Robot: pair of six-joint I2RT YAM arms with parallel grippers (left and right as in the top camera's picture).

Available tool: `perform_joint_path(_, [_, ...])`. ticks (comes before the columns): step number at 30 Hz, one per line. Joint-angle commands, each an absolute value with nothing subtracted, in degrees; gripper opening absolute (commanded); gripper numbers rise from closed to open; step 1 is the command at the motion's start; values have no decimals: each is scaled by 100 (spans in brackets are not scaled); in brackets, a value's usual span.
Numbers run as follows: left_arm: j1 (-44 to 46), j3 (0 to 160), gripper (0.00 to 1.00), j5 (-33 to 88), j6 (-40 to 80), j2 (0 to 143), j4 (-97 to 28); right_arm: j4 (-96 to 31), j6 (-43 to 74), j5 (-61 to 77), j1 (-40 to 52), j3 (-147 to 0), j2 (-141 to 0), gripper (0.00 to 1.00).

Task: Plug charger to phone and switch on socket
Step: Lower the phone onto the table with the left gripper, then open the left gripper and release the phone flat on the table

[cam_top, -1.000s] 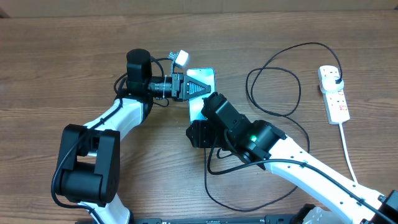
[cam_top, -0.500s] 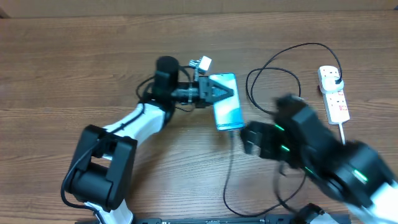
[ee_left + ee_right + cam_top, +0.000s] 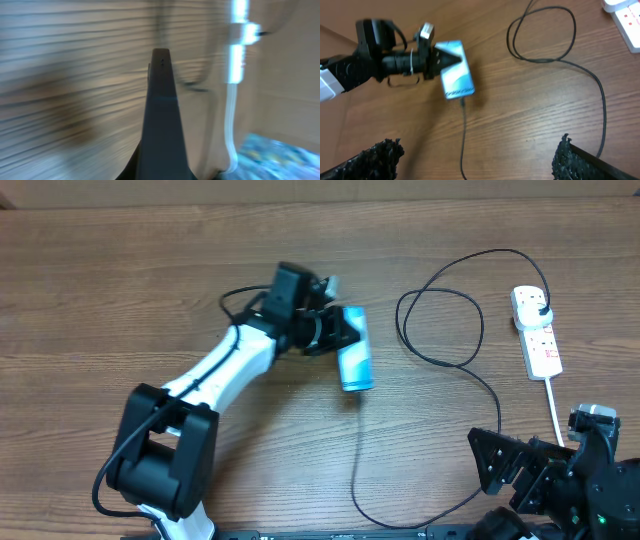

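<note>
The phone (image 3: 355, 352) with its light-blue screen is held above the wooden table (image 3: 120, 290), a little right of centre. My left gripper (image 3: 338, 330) is shut, its tip clamped on the phone's far end (image 3: 456, 70), with the phone between the jaws. The black charger (image 3: 356, 442) cable leaves the phone's near end, loops across the table and ends in a plug on the white socket (image 3: 540, 340). My right gripper (image 3: 510, 470) stands open at the near right corner, well clear of the phone. Its fingers (image 3: 375, 157) straddle a stretch of cable (image 3: 463, 142) without touching it.
The left wrist view is blurred by motion; it shows the shut dark fingers (image 3: 160, 100) and the socket (image 3: 240, 45) with its white cord ahead. The socket (image 3: 625, 15) also sits at the right wrist view's top right corner.
My right arm has pulled back from the phone to the near right corner and its gripper has opened wide. The left gripper and the phone have shifted right, and the phone has turned.
</note>
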State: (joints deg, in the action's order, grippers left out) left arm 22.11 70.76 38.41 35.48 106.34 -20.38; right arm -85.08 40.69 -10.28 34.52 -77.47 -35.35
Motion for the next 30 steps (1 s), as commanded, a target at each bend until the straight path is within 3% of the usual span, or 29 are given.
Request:
perform_joint_path(1, [1800,7194,4,3607,2099,10718,-2401,-8348,4049,-1168,3437,-7618,-3564,100])
perform_joint_path(8, [1594,7188,4,4344,858,10984,-2644,-7911,4416,-1179,3437,-7061,-3564,100])
perform_joint_path(19, [1658,7188,12,4359,1468,11931,-2722,-8029,4547,-888,3437,-6788,-3564,100])
perform_joint_path(24, [1658,7188,23,4818,1588,12326,-2722,-8025,4547,-891,3437,-6788,-3566,100])
perform_joint_path(26, [1658,7188,30,4834,1588,12442,-2727,-8025,4547,-893,3437,-6788,-3564,100])
perform_joint_path(27, [1658,7185,38,4827,1588,12521,-2746,-8023,4547,-893,3437,-6788,-3566,100])
perform_joint_path(30, [1658,7183,46,4740,1586,12558,-2797,-8025,4547,-893,3437,-6788,-3564,100])
